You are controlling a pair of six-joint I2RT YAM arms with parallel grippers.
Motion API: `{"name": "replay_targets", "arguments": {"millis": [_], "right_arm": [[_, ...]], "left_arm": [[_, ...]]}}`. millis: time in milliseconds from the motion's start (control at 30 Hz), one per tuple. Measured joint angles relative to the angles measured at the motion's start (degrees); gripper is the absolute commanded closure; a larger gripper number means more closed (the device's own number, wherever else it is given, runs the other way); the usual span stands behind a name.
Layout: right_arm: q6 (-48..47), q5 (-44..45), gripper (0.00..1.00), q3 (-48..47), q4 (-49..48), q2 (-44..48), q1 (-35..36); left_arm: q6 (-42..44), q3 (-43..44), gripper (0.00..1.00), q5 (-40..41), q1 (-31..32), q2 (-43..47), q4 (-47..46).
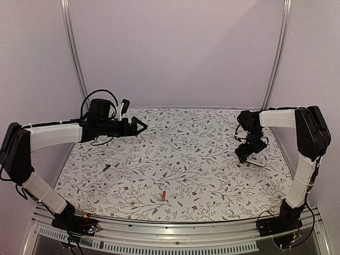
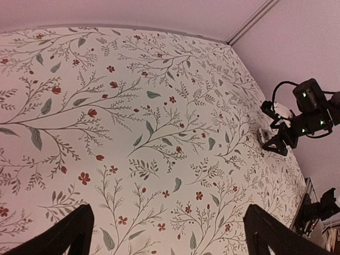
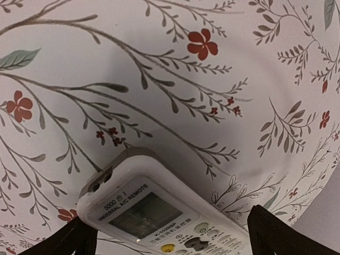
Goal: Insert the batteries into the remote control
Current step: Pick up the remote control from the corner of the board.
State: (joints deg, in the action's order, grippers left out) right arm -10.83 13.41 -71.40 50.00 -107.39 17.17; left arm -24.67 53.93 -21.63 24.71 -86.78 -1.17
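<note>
The white remote control [image 1: 258, 160] lies face up at the right of the table, screen and buttons showing in the right wrist view [image 3: 154, 212]. My right gripper [image 1: 248, 153] hovers right over it, jaws wide open [image 3: 172, 241], one finger on each side of the handset. The orange-red battery [image 1: 164, 196] lies near the front middle. The dark battery [image 1: 106, 167] lies at the left. My left gripper [image 1: 140, 126] is open and empty, held above the back left of the table; its fingers [image 2: 66, 234] frame bare cloth.
The floral tablecloth [image 1: 180, 154] covers the table. Grey walls and two metal frame posts [image 1: 74, 53] stand close behind. The right arm and the remote [image 2: 264, 134] show far off in the left wrist view.
</note>
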Motion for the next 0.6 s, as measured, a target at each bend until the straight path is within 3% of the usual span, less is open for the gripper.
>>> {"name": "replay_targets", "arguments": {"millis": [233, 500, 600], "right_arm": [[-1.88, -3.65, 0.23, -1.84, 0.7, -2.62, -2.54], [-2.12, -14.23, 0.48, -2.51, 1.42, -3.32, -2.58], [-1.86, -16.59, 0.52, -2.71, 1.75, -3.72, -2.14]], "left_arm": [[-0.02, 0.0, 0.0, -0.85, -0.02, 0.0, -0.7], [-0.31, -0.04, 0.0, -1.29, -0.02, -0.02, -1.2], [-0.48, -0.2, 0.01, -1.42, -0.02, -0.02, -1.31]]}}
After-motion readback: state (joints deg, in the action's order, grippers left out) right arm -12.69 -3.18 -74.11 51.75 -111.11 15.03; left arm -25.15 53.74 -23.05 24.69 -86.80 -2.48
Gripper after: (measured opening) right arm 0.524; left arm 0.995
